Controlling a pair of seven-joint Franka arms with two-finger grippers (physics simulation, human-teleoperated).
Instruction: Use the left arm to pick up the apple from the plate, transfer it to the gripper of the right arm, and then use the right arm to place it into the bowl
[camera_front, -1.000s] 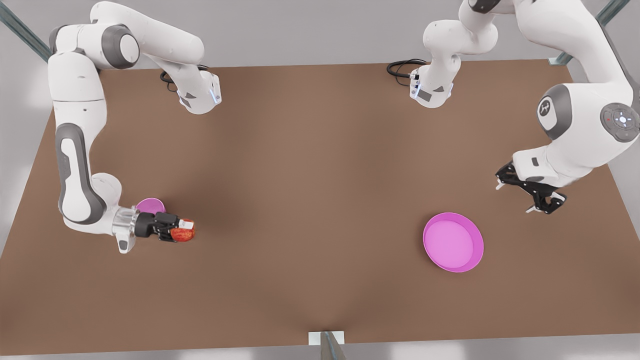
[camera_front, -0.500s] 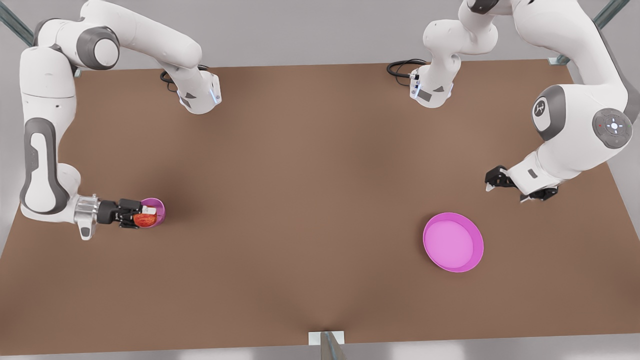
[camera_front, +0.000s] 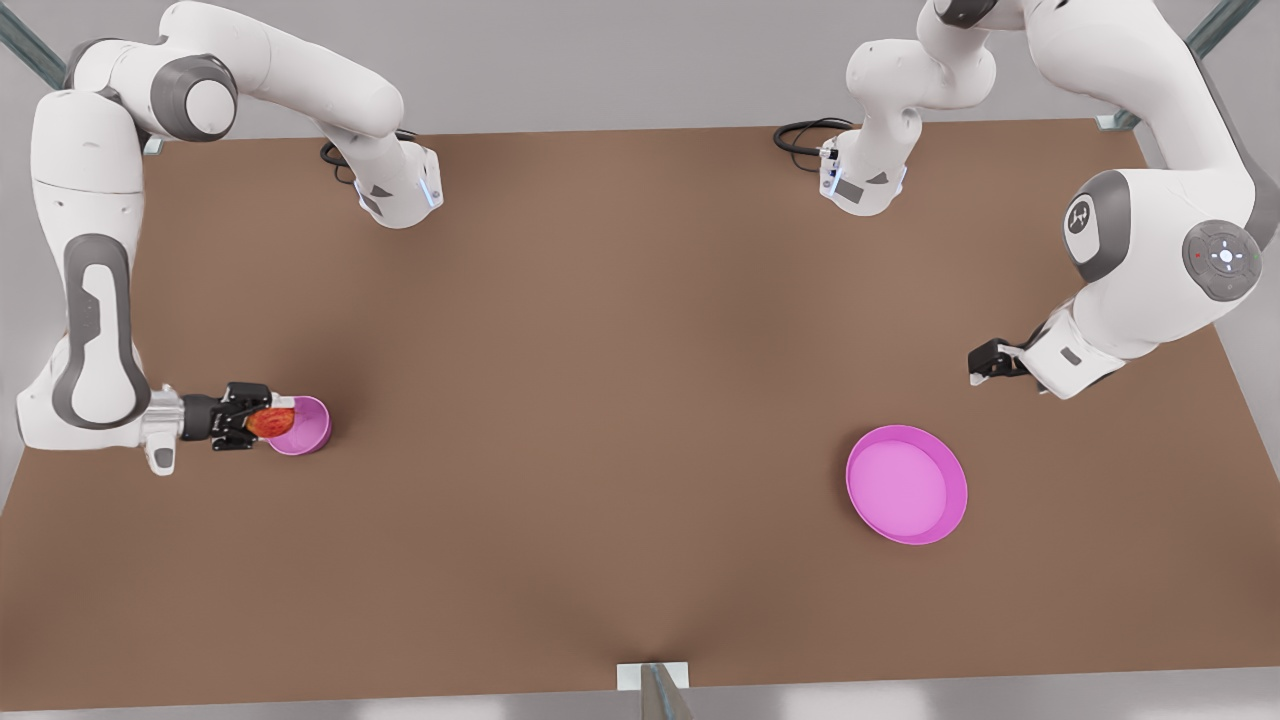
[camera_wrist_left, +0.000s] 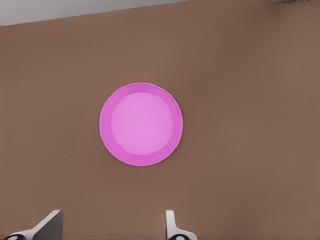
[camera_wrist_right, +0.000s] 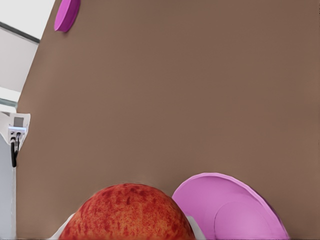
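My right end effector (camera_front: 262, 421) pinches the apple (camera_front: 270, 421) at the bowl's (camera_front: 306, 428) rim; its wrist view puts apple (camera_wrist_right: 127, 214) beside the bowl (camera_wrist_right: 230, 210). My left end effector (camera_wrist_left: 112, 227), fingers spread, hangs above the bare plate (camera_wrist_left: 141, 124) on the desk (camera_front: 620, 400).

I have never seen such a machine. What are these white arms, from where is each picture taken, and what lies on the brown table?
These are two white robot arms, each ending in a two-finger gripper, rendered in a simulation. The front view looks down on the brown table. The other two pictures come from cameras on the wrists. The right gripper, at the front view's left, is shut on a red apple at the rim of a small pink bowl; its wrist camera sees that apple close up. The left gripper, at the front view's right, waits open near the wide pink plate, which its camera sees bare.
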